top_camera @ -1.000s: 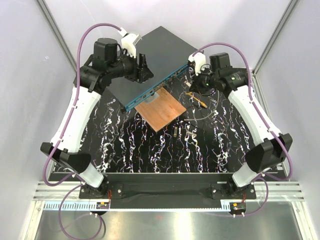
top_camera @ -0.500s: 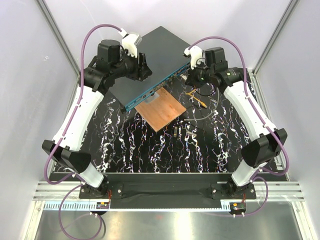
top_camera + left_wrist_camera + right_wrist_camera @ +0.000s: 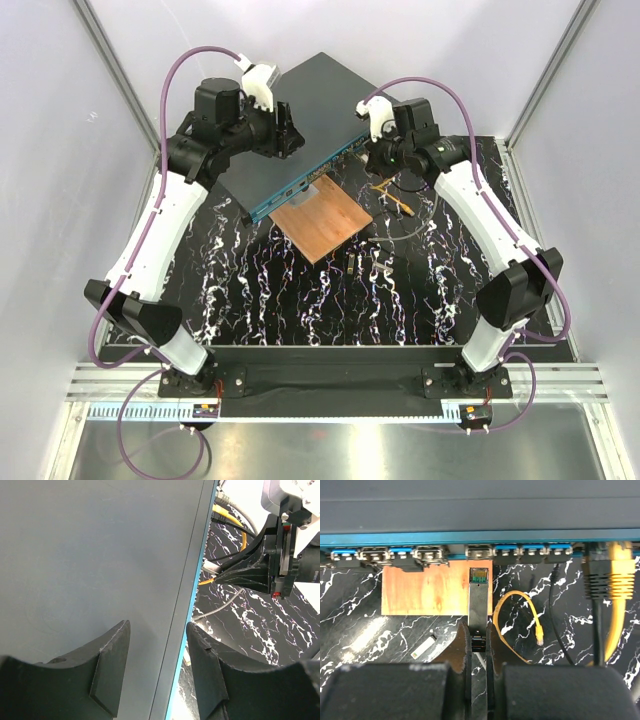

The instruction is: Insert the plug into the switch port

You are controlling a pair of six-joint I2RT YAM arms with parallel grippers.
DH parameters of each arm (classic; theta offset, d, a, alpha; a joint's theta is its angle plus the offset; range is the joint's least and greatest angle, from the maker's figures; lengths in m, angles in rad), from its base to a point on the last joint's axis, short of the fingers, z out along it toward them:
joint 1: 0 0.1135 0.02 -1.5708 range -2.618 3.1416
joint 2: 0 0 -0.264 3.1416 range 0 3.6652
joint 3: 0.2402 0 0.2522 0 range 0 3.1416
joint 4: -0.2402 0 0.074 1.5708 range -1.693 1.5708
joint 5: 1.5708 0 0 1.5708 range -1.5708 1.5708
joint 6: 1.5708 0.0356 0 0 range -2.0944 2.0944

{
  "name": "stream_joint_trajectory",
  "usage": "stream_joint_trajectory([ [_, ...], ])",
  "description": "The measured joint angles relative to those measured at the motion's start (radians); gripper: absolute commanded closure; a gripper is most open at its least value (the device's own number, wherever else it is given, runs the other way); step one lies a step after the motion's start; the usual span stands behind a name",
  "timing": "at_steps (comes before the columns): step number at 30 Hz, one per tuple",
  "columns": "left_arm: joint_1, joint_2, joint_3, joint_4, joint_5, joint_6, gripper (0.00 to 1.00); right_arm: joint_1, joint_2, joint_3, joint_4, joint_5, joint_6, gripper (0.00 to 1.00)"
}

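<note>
Where the overhead view looks down, the large flat dark grey-teal metal switch lies upper centre. The left gripper is above it and the right gripper at its blue edge; what that one holds is hidden. In the left wrist view, spread fingers, cut off below, hover over the switch's top. In the right wrist view, the jaws pinch the slim grey metal plug, its tip just below the sockets, over a brown square board.

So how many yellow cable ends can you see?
2. One yellow end is plugged into the switch at the far right; the other lies loose on the table. More may be hidden.
</note>
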Motion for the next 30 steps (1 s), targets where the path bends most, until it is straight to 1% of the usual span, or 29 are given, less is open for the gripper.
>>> stream_joint_trajectory([
  [6,0.0,0.0,0.0,0.012,0.0,-0.007,0.46,0.0,0.005,0.022,0.001,0.026,0.004,1.0],
  [30,0.0,0.009,0.0,0.016,0.0,-0.013,0.46,0.006,0.02,0.058,-0.008,0.026,0.013,1.0],
])
